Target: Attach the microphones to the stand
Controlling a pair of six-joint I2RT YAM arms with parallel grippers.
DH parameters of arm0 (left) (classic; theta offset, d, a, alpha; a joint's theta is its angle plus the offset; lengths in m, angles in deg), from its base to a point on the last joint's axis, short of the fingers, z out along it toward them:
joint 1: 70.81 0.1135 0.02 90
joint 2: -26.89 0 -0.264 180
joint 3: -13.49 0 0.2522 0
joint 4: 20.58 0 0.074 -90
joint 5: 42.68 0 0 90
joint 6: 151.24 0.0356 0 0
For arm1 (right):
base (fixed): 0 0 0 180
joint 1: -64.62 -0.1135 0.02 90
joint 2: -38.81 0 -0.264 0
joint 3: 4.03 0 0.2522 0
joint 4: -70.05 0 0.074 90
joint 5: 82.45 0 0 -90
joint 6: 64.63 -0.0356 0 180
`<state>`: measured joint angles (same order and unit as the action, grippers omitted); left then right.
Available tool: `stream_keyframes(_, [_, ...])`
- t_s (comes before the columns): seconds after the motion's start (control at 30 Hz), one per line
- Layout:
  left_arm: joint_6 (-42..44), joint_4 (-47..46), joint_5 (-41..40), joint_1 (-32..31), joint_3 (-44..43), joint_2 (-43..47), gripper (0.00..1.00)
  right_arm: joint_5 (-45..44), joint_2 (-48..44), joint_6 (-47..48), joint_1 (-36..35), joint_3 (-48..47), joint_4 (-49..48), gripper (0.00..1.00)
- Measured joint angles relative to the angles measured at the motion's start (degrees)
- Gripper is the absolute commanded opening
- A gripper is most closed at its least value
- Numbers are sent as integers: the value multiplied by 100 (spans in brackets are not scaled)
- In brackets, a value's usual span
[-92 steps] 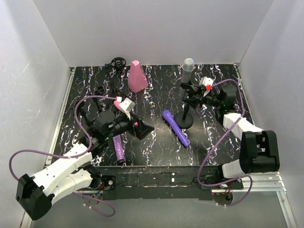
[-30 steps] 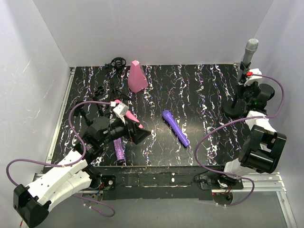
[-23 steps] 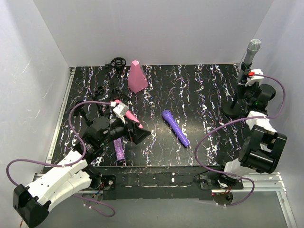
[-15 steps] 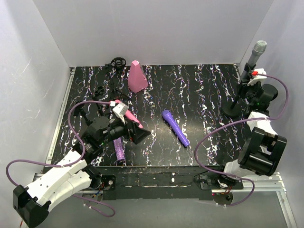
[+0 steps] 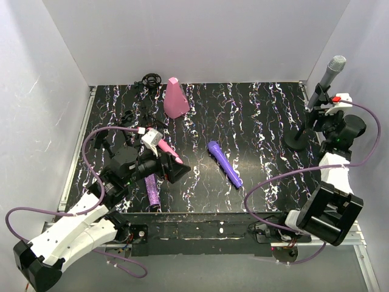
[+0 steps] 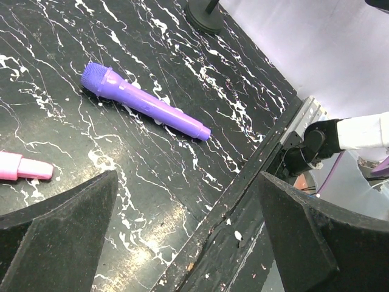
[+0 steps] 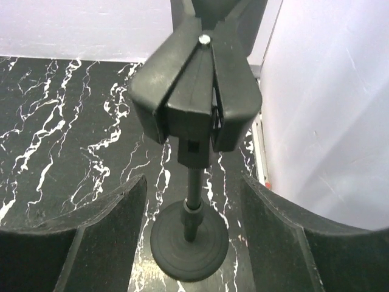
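Observation:
The black stand [image 5: 297, 140] is at the table's far right, with the silver-grey microphone [image 5: 330, 71] in its clip, leaning toward the right wall. My right gripper [image 5: 324, 117] is open; its fingers flank the stand's rod [image 7: 193, 185] below the clip [image 7: 196, 100] without touching it. My left gripper [image 5: 174, 171] is open and empty, over the front left. The pink microphone [image 5: 169, 152] lies partly under it. The glittery purple microphone [image 5: 151, 190] lies by the front edge. The smooth violet microphone [image 5: 223, 163] lies mid-table and also shows in the left wrist view [image 6: 143, 103].
A pink cone-shaped block [image 5: 175, 98] stands at the back, with black coiled parts [image 5: 150, 79] to its left and more black parts [image 5: 127, 115] on the left. The right wall [image 7: 328, 121] is close beside the stand. The table's front edge [image 6: 243, 188] is below my left gripper.
The stand with the silver-grey microphone went from mid-table to the far right. In the last second its head leaned further right and my right arm shifted right. My left arm barely moved.

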<state>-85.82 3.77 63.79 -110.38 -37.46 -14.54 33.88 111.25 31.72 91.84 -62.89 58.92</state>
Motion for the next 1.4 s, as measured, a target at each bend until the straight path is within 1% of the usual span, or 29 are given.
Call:
stream_keyframes(0.23, [98,245,-66,0,-269,0,98,470,-544,155,323,304,732,70])
stream_keyframes(0.47, [299,584,-133,0,-688,-190,98,1165,-1241,599,470,487,1873,69])
stream_keyframes(0.63, [514,820,-227,0,-1025,-428,98,1832,-1646,968,470,476,2964,68])
stream_keyframes(0.87, [1003,1342,-555,0,-1777,-831,98,2723,-1668,1340,442,105,4745,66])
stream_keyframes(0.97, [1139,1528,-743,0,-2037,-968,98,2957,-1543,1556,157,-254,5541,66])
stream_keyframes(1.07, [1250,1720,-957,0,-2253,-1119,98,3115,-1335,1888,-664,-629,6277,67])
stream_keyframes(1.2, [1392,2111,-1351,0,-2643,-1331,98,3298,-1235,2164,-1534,-699,6784,68])
stream_keyframes(1.27, [1456,2319,-1617,0,-2870,-1403,98,3429,-1198,2253,-1670,-695,6905,69])
stream_keyframes(1.4, [1655,2793,-2280,0,-3333,-1451,98,3685,-1150,2468,-1685,-573,6999,70])
